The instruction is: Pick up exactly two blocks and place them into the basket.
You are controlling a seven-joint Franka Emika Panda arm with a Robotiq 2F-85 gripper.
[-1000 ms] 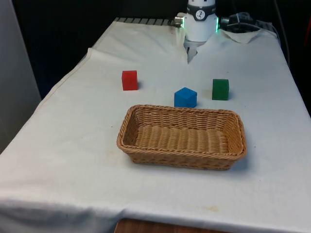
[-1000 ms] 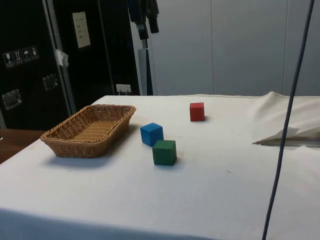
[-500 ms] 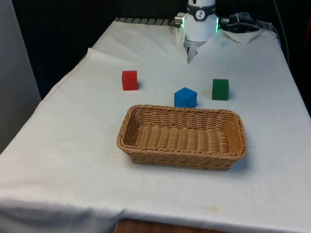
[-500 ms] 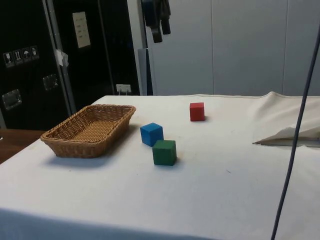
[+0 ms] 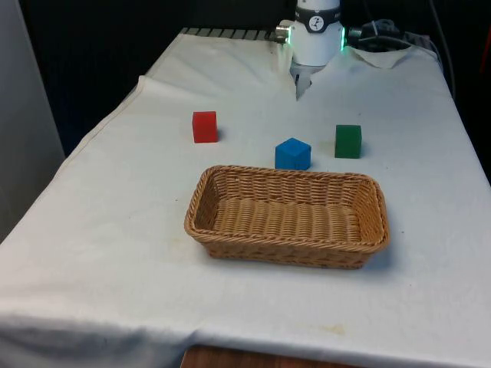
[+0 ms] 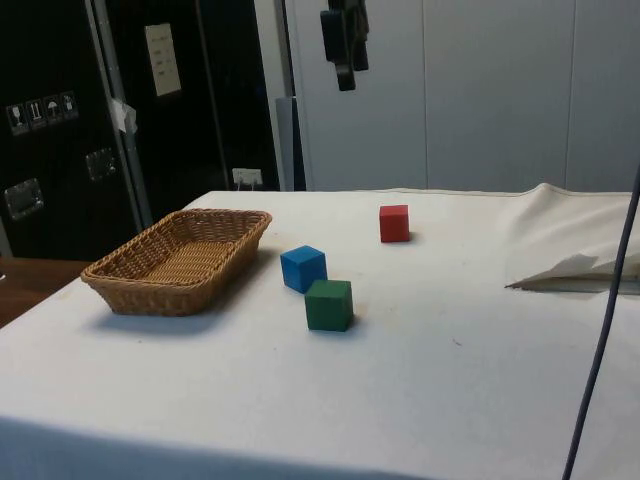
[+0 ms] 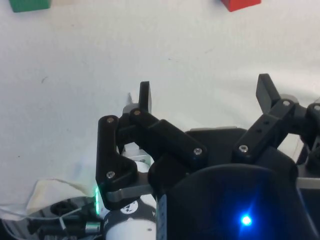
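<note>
Three blocks stand on the white cloth behind the wicker basket (image 5: 288, 215): a red block (image 5: 204, 126) towards the front view's left, a blue block (image 5: 292, 154) right by the basket's far rim, and a green block (image 5: 347, 141) to the blue one's right. Nothing lies in the basket. In the side view my gripper (image 6: 345, 78) hangs high above the table, over the stretch between the blue block (image 6: 303, 268) and the red block (image 6: 394, 223). In the wrist view the gripper (image 7: 205, 92) is open and holds nothing, with the green block (image 7: 30, 5) and the red block (image 7: 240, 4) far below.
A crumpled fold of cloth (image 5: 383, 55) lies at the table's far end near the robot's base (image 5: 317, 34). A dark cable (image 6: 600, 330) hangs across the side view's right. The green block (image 6: 329, 305) stands close to the blue one.
In the side view the gripper has moved to the right and a little lower, away from above the blue block. The blocks and the basket have not moved.
</note>
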